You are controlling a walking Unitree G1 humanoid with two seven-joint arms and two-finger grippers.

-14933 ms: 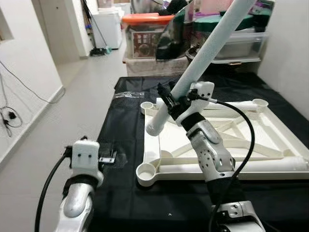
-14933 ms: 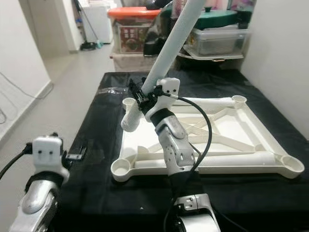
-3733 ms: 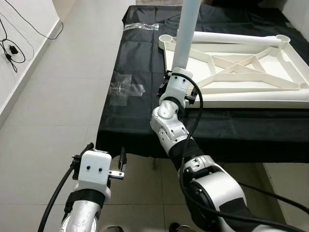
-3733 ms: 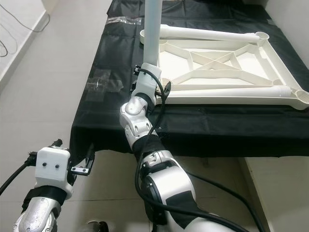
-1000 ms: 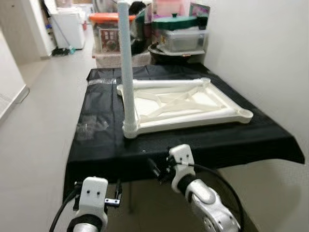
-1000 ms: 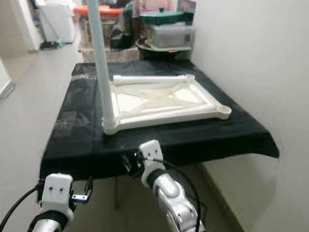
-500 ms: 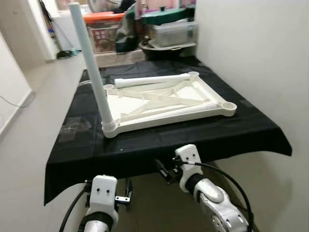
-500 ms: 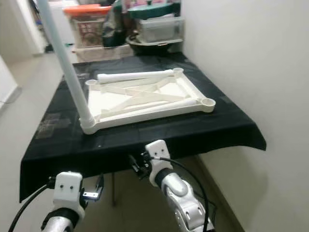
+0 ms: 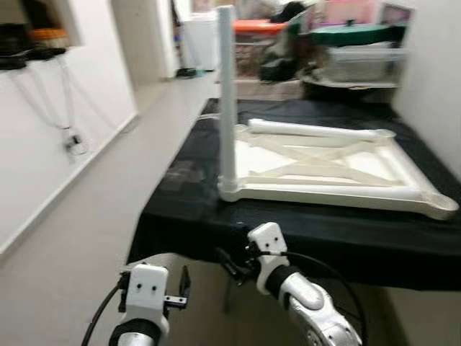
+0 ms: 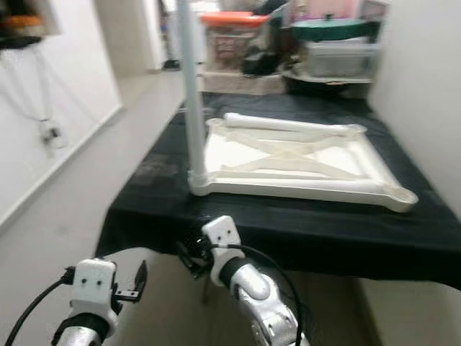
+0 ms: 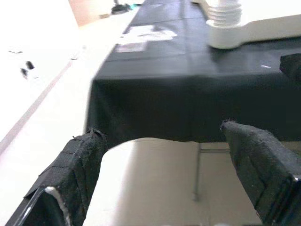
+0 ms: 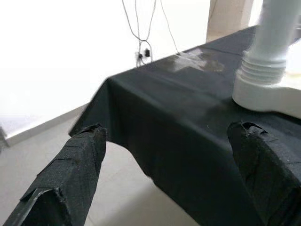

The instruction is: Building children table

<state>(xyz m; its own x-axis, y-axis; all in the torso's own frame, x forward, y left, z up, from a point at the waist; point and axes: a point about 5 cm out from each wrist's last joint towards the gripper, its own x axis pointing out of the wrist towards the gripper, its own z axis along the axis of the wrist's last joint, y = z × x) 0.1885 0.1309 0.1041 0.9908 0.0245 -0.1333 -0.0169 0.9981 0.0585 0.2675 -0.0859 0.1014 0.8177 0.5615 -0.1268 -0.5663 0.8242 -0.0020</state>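
Left gripper [image 9: 181,287] low and idle below the table edge, fingers spread wide in its wrist view, nothing between them. Ahead of it, open floor [image 9: 86,216] running along the wall, plenty of room to step or swing on that side. Right gripper [image 9: 229,264] at about table-top height, in front of the black cloth's hanging side, fingers wide apart and empty.

Above, upside-down white tabletop [image 9: 328,169] flat on the cloth, underside ribs up, presumably so the leg sockets face upward. 1 leg [image 9: 227,94] upright in the near-left corner socket [image 9: 227,192], seemingly seated. A second leg [image 9: 310,130] lying along the far rim, likely waiting its turn. Near-right socket [image 9: 441,207] empty, close to the cloth's drop-off.

Right side tight against a wall [image 9: 432,79]; storage boxes [image 9: 353,61] crowding the far end.
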